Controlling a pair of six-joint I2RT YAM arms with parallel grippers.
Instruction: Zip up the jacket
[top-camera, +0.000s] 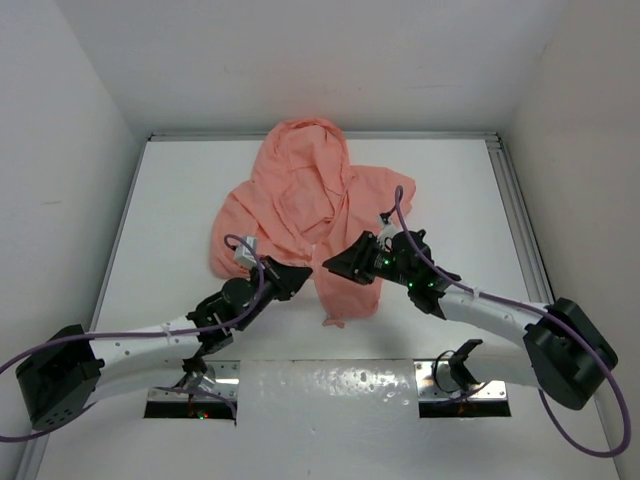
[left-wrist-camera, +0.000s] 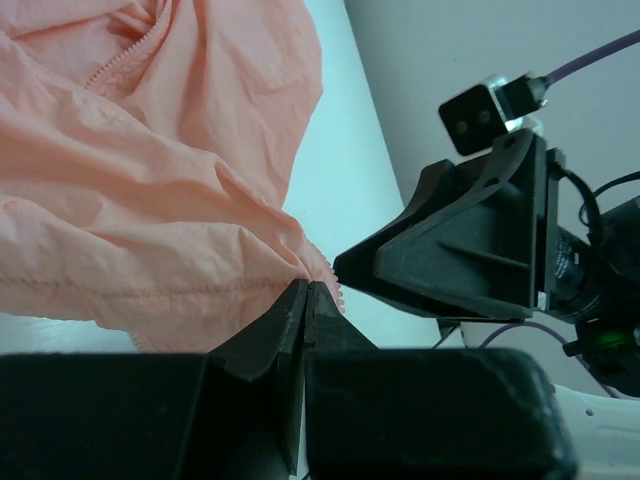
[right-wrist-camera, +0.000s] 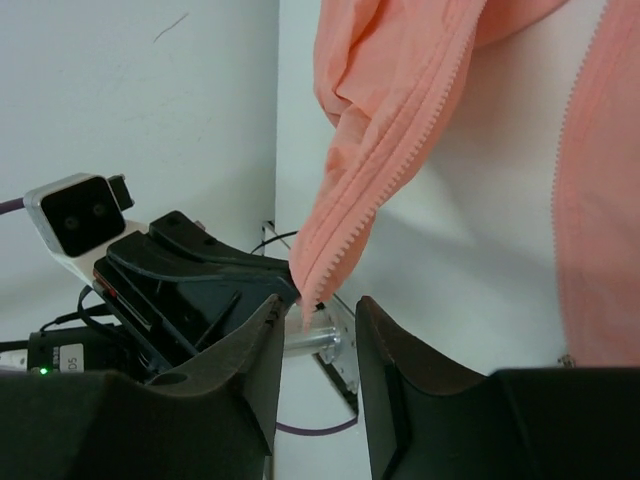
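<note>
The jacket (top-camera: 300, 200) is thin matt cloth (finely crinkled) — the table (top-camera: 175, 185) smooth

- One jacket (top-camera: 305, 200).
- Two arms: a left arm (top-camera: 150, 345) and a right arm (top-camera: 490, 312).
- Two grippers: a left gripper (top-camera: 303, 271) and a right gripper (top-camera: 330, 265).
- Two purple cables (top-camera: 399, 210), one on each arm.
- One white table (top-camera: 170, 230).
</note>
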